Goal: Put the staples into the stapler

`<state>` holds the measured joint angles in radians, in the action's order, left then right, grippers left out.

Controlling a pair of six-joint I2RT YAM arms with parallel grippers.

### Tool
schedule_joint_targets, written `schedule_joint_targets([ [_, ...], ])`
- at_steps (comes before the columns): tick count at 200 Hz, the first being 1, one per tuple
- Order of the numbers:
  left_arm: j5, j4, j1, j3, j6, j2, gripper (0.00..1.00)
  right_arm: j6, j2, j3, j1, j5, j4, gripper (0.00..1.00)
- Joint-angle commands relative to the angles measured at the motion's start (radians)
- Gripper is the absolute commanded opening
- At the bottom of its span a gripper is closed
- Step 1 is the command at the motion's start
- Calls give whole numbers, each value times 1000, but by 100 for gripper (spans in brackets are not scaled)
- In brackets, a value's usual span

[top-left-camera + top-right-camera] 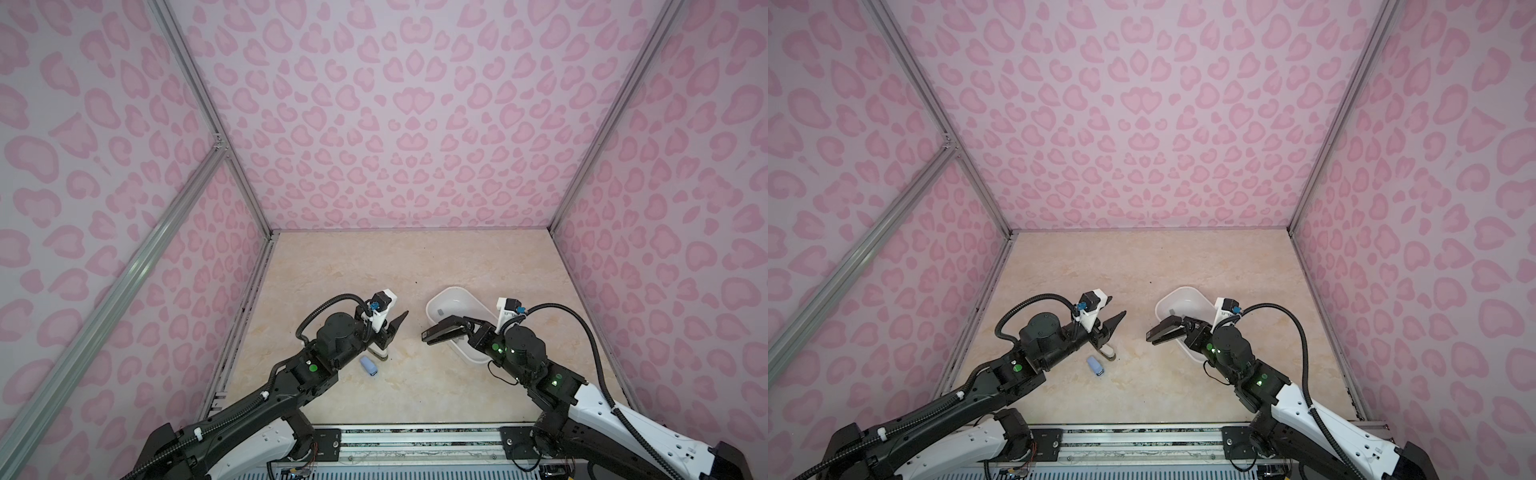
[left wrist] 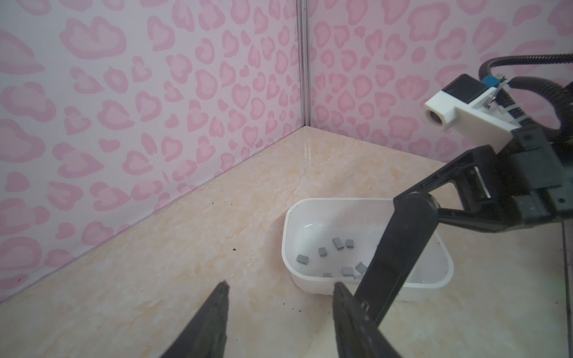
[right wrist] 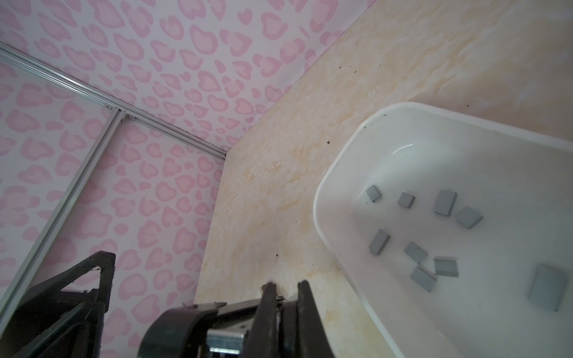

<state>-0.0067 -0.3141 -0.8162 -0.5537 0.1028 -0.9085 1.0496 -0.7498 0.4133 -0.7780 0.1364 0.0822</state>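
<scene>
Right gripper [image 3: 287,288] is clamped shut on the black stapler [image 1: 440,329], held aloft just beside the white tray [image 2: 341,201]. Left gripper [image 2: 280,288] stands partly open and empty above the surface [image 1: 374,270]. Loading looks unstarted, with no staple fetched yet. Nine staples [image 3: 445,202] show loose in the one tray, and one small blue item [image 1: 369,366] lies apart.

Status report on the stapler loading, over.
Left gripper open, empty. Right gripper shut on black stapler. Staples loose in white tray. Blue item lies aside, not blocking.
</scene>
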Motion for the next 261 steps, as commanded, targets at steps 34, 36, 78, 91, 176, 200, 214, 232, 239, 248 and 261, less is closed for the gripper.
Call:
schedule_joint_targets([
  [34, -59, 10, -122, -75, 52, -50, 54, 75, -83, 124, -140, 229, 44, 0],
  [36, -59, 13, -124, -78, 51, -53, 54, 77, -85, 125, -143, 232, 46, 0],
  [78, -92, 27, -166, -109, 64, -114, 53, 121, -161, 144, -215, 317, 126, 0],
  [91, -96, 25, -175, -110, 67, -130, 53, 122, -188, 157, -231, 322, 140, 0],
  [176, -99, 35, -183, -132, 100, -197, 58, 109, -254, 177, -263, 288, 201, 0],
  [200, 112, 51, -85, -118, 95, -179, 63, 90, -242, 171, -263, 261, 188, 0],
  [214, 219, 72, -37, -121, 111, -182, 63, 88, -230, 160, -262, 245, 193, 0],
  [232, 313, 81, -15, -119, 141, -205, 63, 84, -215, 138, -262, 221, 227, 0],
  [239, 365, 89, -14, -126, 156, -218, 61, 77, -214, 137, -262, 211, 231, 0],
  [248, 460, 113, -13, -147, 176, -238, 58, 73, -211, 140, -262, 198, 221, 0],
  [261, 597, 184, -14, -186, 208, -272, 54, 73, -206, 138, -261, 180, 220, 0],
])
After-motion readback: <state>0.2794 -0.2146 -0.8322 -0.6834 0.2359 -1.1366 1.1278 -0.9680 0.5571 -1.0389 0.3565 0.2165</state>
